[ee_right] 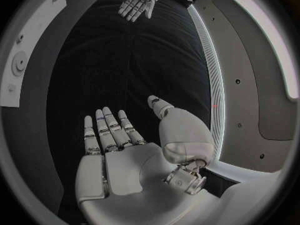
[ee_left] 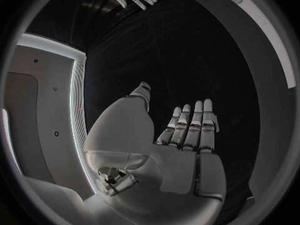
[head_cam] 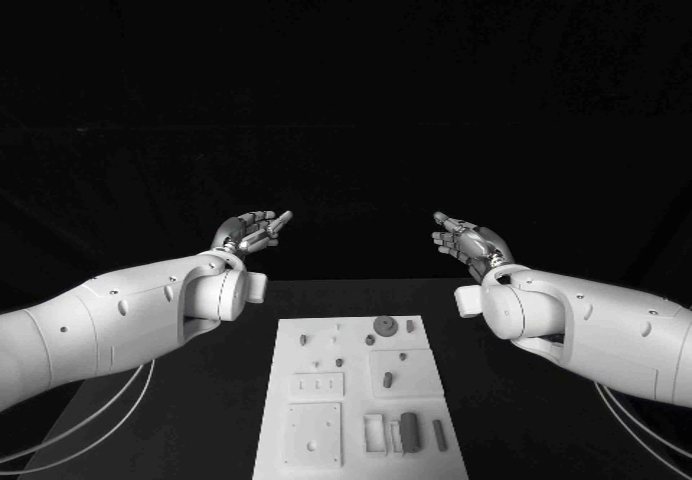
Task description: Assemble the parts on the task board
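Nearest me, the board (head_cam: 361,400) lies flat on the table (head_cam: 505,400), midway between my two arms. I see small parts on it: a round part (head_cam: 385,325) near its far edge and a dark peg lying flat near its close edge. My left robot hand (head_cam: 253,232) hangs in the air well beyond the board, fingers spread and palm empty. My right robot hand (head_cam: 469,240) mirrors it, likewise spread and holding nothing.
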Available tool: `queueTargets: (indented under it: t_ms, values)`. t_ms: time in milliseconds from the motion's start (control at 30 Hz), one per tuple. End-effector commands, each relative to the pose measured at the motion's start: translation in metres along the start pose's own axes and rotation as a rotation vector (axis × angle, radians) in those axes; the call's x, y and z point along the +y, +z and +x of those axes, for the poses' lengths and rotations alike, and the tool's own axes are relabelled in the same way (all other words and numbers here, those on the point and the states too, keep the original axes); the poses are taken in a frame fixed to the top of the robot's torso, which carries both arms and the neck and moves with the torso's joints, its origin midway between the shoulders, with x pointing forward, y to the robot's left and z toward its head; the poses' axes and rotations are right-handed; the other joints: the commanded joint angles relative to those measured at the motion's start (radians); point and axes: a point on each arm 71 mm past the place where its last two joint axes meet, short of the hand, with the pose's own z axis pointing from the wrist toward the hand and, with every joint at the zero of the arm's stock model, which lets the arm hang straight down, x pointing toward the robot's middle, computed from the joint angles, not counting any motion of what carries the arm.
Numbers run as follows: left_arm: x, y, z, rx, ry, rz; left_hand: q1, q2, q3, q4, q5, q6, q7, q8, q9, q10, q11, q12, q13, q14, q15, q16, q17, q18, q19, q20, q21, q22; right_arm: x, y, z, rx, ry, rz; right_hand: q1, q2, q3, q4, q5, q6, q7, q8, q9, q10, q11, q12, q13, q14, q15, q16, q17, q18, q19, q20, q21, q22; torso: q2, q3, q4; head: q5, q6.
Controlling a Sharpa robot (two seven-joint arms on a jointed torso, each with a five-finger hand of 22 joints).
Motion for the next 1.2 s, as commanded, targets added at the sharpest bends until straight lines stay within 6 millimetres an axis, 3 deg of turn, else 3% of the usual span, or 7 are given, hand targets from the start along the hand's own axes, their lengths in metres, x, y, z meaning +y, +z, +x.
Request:
queueTargets:
  t_ms: [33,200,400,433,700,967,1200]
  values:
    - [-0.001,0.008,0.002,0.114,0.034,-0.091,0.020,0.003,-0.002,0.006,0.003,0.021,0.013,0.015,0.017,0.031,0.007,0.009,0.004,0.024,0.005,0.013,0.010,-0.015,0.020,-0.005,0.008,0.015,0.001,0.008,0.004,0.203,-0.012,0.093,0.080,-0.002,0.005,-0.049,0.009,0.075,0.113,0.054,0.048,0.091,0.013,0.021,0.010,0.074,0.015,0.048,0.044,0.026,0.038,0.010,0.023,0.136,0.000,0.0000,0.0001,0.000,0.000]
    - [-0.007,0.014,-0.005,0.115,0.055,-0.104,0.039,0.035,-0.011,0.002,0.005,0.169,0.109,0.083,0.042,0.187,0.060,0.085,0.036,0.116,0.010,0.064,0.027,0.005,0.079,-0.018,0.037,0.030,0.008,0.018,-0.007,0.249,-0.046,0.129,0.156,-0.036,0.027,-0.159,0.017,0.152,0.121,0.095,0.061,0.197,0.021,0.055,0.020,0.184,0.028,0.107,0.066,0.069,0.178,0.005,0.074,0.341,0.000,0.0000,0.0001,0.000,0.000]
    - [-0.007,0.014,-0.005,0.115,0.056,-0.104,0.116,0.062,-0.019,0.002,0.006,0.286,0.106,0.109,0.035,0.325,0.049,0.141,0.055,0.287,-0.022,0.149,0.060,0.057,0.211,-0.042,0.094,0.050,0.012,0.022,-0.012,0.267,-0.061,0.144,0.209,-0.065,0.078,-0.277,0.010,0.235,0.102,0.127,0.068,0.322,-0.014,0.087,0.033,0.323,-0.015,0.168,0.094,0.128,0.343,0.011,0.105,0.318,0.000,0.0000,0.0001,0.000,0.000]
    - [0.006,0.004,-0.009,0.224,0.033,-0.037,0.131,0.065,-0.020,0.001,0.006,0.307,0.100,0.114,0.034,0.348,0.040,0.151,0.058,0.309,-0.030,0.161,0.065,0.061,0.231,-0.048,0.103,0.052,0.007,0.031,-0.018,0.229,-0.664,-0.079,0.210,-0.066,0.085,-0.289,0.010,0.249,0.099,0.131,0.069,0.343,-0.022,0.092,0.038,0.344,-0.023,0.176,0.099,0.136,0.366,0.012,0.108,0.314,0.005,-0.0038,-0.0026,0.004,-0.020]
    - [0.006,-0.005,-0.007,0.291,0.074,-0.006,0.265,0.095,0.003,-0.015,0.004,0.436,0.051,0.142,0.031,0.481,-0.016,0.197,0.082,0.436,-0.084,0.227,0.106,0.081,0.357,-0.082,0.158,0.072,0.005,0.029,-0.007,0.288,-0.895,-0.157,0.225,-0.088,0.109,-0.312,0.009,0.316,0.087,0.144,0.077,0.529,-0.095,0.151,0.094,0.545,-0.102,0.272,0.180,0.161,0.575,-0.020,0.166,0.306,0.014,-0.0030,0.0000,0.002,-0.027]
    - [0.005,-0.023,0.000,0.340,0.072,-0.007,0.300,0.023,-0.046,0.001,0.003,0.468,0.048,0.110,0.009,0.511,-0.021,0.177,0.081,0.450,-0.090,0.226,0.129,0.070,0.380,-0.096,0.158,0.072,0.003,0.029,0.010,0.347,-1.050,-0.189,0.235,-0.107,0.068,-0.314,0.006,0.370,0.029,0.141,0.084,0.743,-0.171,0.321,0.268,0.732,-0.201,0.481,0.356,0.161,0.812,-0.105,0.288,0.346,0.040,-0.0037,0.0081,-0.006,-0.028]
    - [0.001,-0.040,0.005,0.391,0.049,-0.005,0.307,-0.013,-0.061,0.006,0.003,0.462,0.055,0.091,-0.001,0.510,-0.018,0.163,0.080,0.447,-0.088,0.220,0.136,0.063,0.383,-0.099,0.154,0.069,-0.003,0.024,0.036,0.417,-1.205,-0.196,0.245,-0.111,0.017,-0.300,0.017,0.408,0.006,0.123,0.088,0.717,-0.200,0.656,0.546,0.750,-0.272,0.787,0.570,0.161,0.925,-0.178,0.468,0.351,0.071,0.0021,0.0257,-0.012,-0.020]
